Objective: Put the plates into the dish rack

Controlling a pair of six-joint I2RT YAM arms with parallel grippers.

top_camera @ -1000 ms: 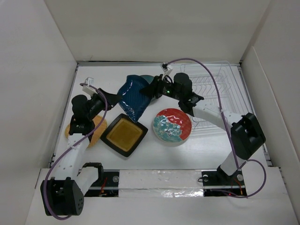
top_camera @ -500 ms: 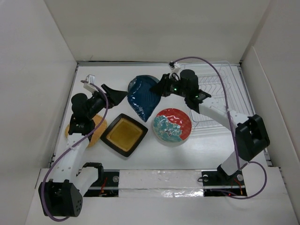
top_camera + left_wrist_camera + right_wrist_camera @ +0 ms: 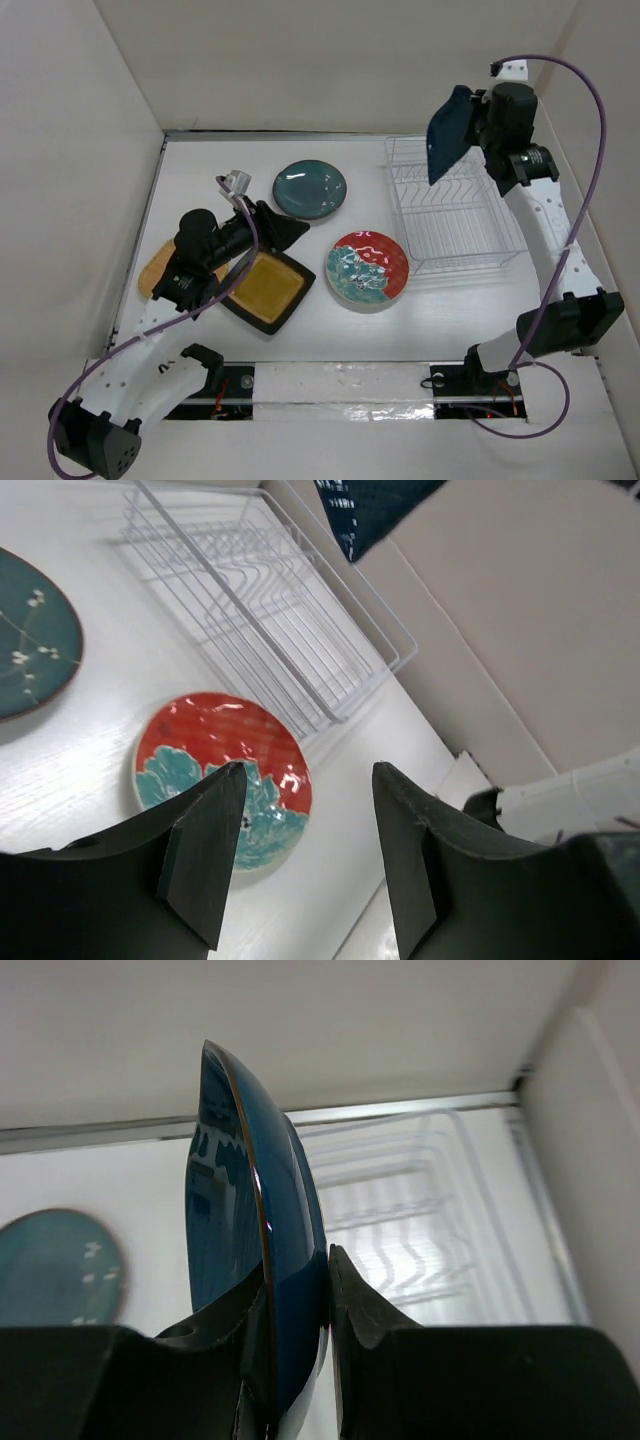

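Over far-left corner of white wire dish rack point(image 3: 455, 215) | right gripper point(image 3: 297, 1290) pinching small dark blue plate point(image 3: 450, 133) at its rim, plate on edge, rim line about 12-to-6 o'clock | rack slots lie at 6 o'clock from plate and lower; right arm is nearer | left gripper point(image 3: 307, 780) spread, holding nothing, near square mustard-yellow plate point(image 3: 265, 287)
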